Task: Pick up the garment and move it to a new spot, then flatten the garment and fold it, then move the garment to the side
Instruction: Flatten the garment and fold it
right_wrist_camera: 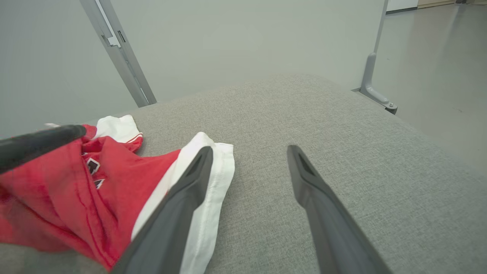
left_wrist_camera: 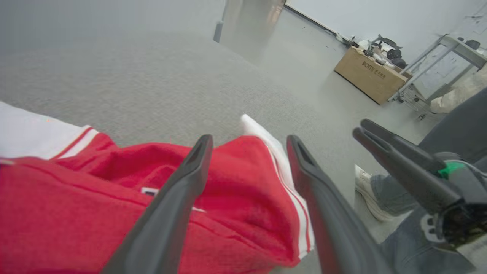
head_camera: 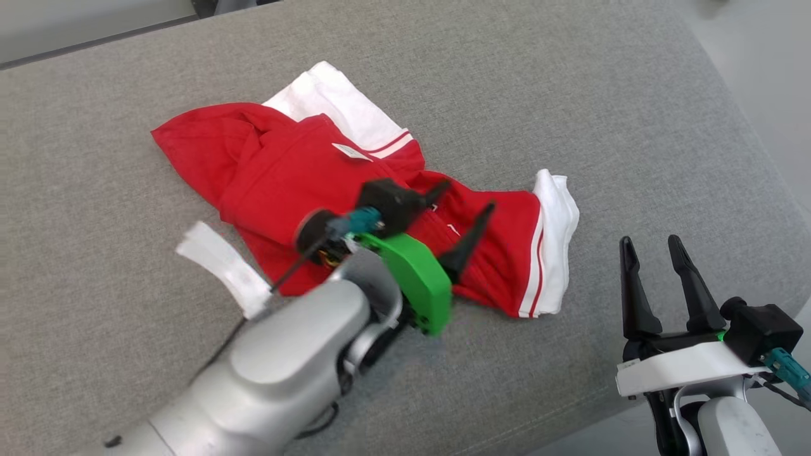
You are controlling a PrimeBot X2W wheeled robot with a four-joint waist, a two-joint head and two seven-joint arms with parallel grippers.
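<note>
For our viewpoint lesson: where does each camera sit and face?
Head view: on the head, looking down at the garment on the cushion; left pincer and right pincer show.
Left wrist view: on that wrist, along its open pincer, over the garment.
Right wrist view: on that wrist, along its open pincer, across the cushion.
Shared: the garment, in all three.

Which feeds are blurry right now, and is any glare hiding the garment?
Head view: even light, no glare; garment sharp, left gripper and its forearm blurred. Left wrist view: nearest red cloth soft, upper left corner dim and hazy. Right wrist view: crisp, evenly lit, right gripper clear against the grey surface.
</note>
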